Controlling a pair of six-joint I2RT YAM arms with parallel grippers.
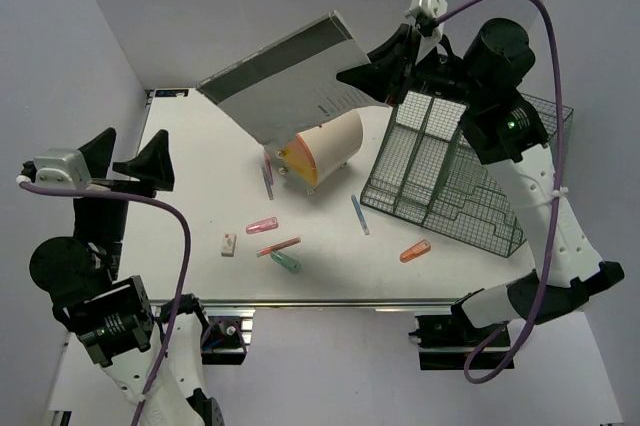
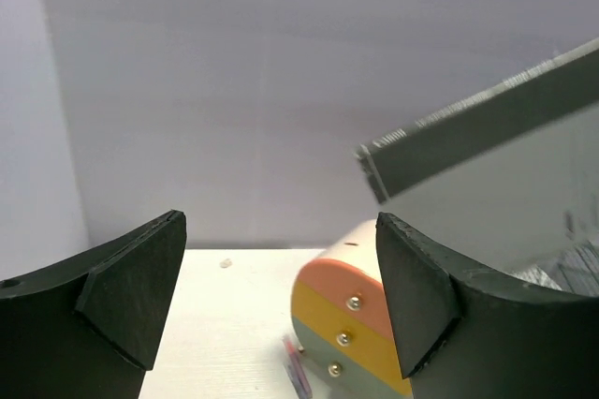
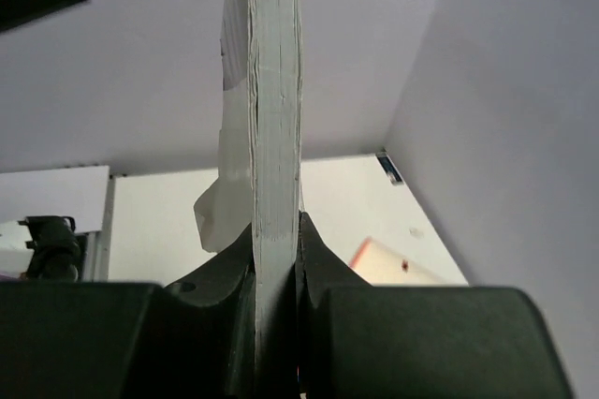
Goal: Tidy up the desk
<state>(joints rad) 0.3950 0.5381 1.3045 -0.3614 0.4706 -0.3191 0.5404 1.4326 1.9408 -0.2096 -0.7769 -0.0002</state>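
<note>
Right pincer (image 1: 365,81) clamps a book (image 1: 280,81) above the small drawer cabinet; left pincer (image 1: 125,158) gapes empty well left of it; pens (image 1: 262,226) and basket (image 1: 470,196) crowd the counter (image 1: 200,216) around it

On the bench (image 1: 200,156) a small drawer cabinet stands toward the far edge, about midway along it. A book (image 1: 285,76) hangs tilted above it, clamped in the right gripper (image 1: 383,79). A wire basket (image 1: 450,176) stands tilted along the right edge. Just left of the cabinet lies a pen (image 1: 268,178). Closer to the near edge, from left to right, lie a small block (image 1: 230,244), three markers (image 1: 278,246) bunched together, a second pen (image 1: 360,214) just left of the basket, and a lone marker (image 1: 415,251) before the basket.
</note>
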